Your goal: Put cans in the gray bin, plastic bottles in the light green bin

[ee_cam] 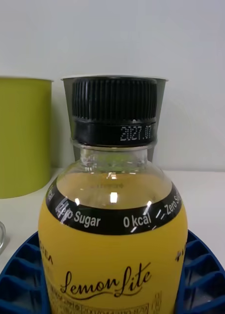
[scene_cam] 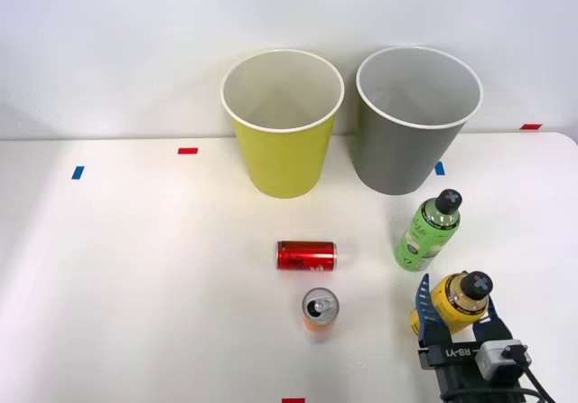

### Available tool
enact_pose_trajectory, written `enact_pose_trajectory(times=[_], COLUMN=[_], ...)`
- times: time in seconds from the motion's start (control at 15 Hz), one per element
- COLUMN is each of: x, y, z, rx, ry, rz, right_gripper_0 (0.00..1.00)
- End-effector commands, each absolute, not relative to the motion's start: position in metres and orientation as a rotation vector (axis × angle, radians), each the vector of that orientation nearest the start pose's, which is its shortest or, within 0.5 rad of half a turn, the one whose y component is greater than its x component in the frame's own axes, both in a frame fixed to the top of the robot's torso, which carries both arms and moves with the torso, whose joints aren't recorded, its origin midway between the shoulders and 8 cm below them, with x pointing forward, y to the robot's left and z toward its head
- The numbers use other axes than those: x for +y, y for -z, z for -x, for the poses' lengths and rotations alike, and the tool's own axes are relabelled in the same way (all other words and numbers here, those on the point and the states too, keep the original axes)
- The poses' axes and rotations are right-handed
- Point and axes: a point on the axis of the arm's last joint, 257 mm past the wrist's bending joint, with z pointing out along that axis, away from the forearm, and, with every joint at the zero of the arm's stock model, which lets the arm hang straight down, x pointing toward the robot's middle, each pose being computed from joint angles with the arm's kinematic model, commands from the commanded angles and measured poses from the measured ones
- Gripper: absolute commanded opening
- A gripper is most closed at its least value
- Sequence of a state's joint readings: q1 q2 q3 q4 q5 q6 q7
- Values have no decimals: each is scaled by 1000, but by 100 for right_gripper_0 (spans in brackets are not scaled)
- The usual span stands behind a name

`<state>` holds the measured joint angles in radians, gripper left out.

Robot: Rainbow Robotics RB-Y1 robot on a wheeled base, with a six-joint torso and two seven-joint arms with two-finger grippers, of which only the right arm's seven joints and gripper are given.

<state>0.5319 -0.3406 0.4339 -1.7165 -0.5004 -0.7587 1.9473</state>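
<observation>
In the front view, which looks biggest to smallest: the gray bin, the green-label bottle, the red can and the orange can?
1. gray bin
2. green-label bottle
3. red can and orange can: unsure. The red one lies on its side, the orange one stands upright and shows mostly its top, so they cannot be ranked fairly.

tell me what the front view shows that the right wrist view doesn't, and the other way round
Front view alone: the red can lying on its side, the orange can upright, the green-label bottle, and the whole table layout. Right wrist view alone: the yellow bottle's "Lemon Lite" label and the date printed on its cap. Both: the yellow-label bottle between the right claw's blue fingers, plus the light green bin and gray bin.
</observation>
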Motion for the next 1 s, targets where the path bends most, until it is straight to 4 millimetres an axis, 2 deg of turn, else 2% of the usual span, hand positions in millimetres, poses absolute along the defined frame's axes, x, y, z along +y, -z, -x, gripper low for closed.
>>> enact_pose_trajectory(times=[0.07,0.2,0.33,0.73,1.0], x=[-216,-215,-204,-162,-140], y=[239,235,216,131,83], z=[-338,-337,-335,-329,-338], rx=[1317,1307,1305,1291,1237], ry=[-19,-21,-54,-226,-312], rz=[47,51,61,89,89], right_gripper_0=[0,0,0,0,0])
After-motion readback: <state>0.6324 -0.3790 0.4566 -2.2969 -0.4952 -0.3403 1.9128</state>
